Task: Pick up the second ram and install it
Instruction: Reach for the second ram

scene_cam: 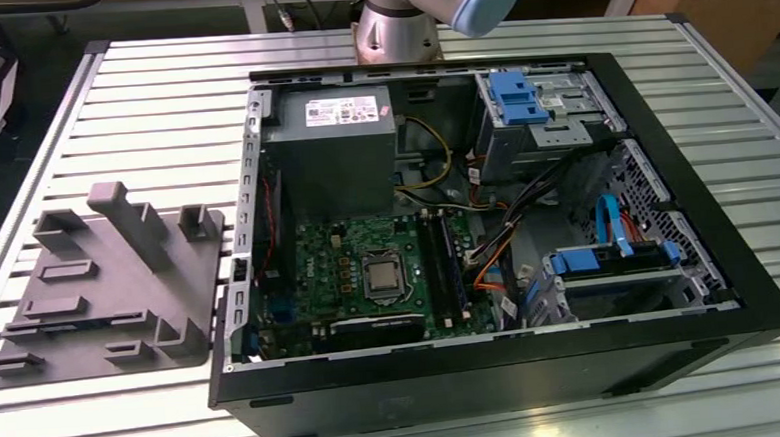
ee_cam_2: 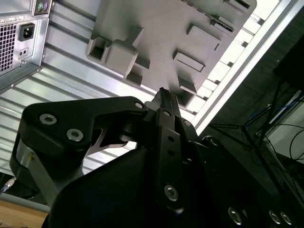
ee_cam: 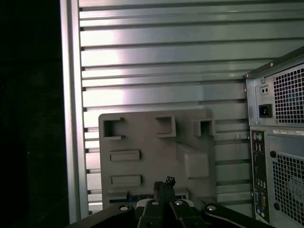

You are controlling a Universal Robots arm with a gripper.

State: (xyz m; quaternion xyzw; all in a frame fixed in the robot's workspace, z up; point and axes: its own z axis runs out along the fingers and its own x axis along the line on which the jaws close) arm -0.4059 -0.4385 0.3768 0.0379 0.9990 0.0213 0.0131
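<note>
In both wrist views my gripper [ee_cam: 164, 182] [ee_cam_2: 164, 93] hangs high above the grey holder tray [ee_cam: 142, 137] [ee_cam_2: 156, 28], fingers together and shut, with nothing showing between them. A thin dark-blue strip [ee_cam: 130, 196], which may be the second ram, lies along the tray's edge just beside the fingertips, mostly hidden by the gripper body. In the exterior view the tray [scene_cam: 101, 294] lies on the slatted table at the left of the open computer case [scene_cam: 497, 223]. The long black memory slots [scene_cam: 444, 266] run beside the processor socket [scene_cam: 382, 275].
The case's rear panel [ee_cam: 278, 142] with its power socket faces the tray. Inside are a grey power supply [scene_cam: 335, 151], blue drive brackets [scene_cam: 518, 97] and loose cables [scene_cam: 498, 243]. The arm's base [scene_cam: 400, 23] stands behind the case. The table edge [ee_cam: 71, 118] runs past the tray.
</note>
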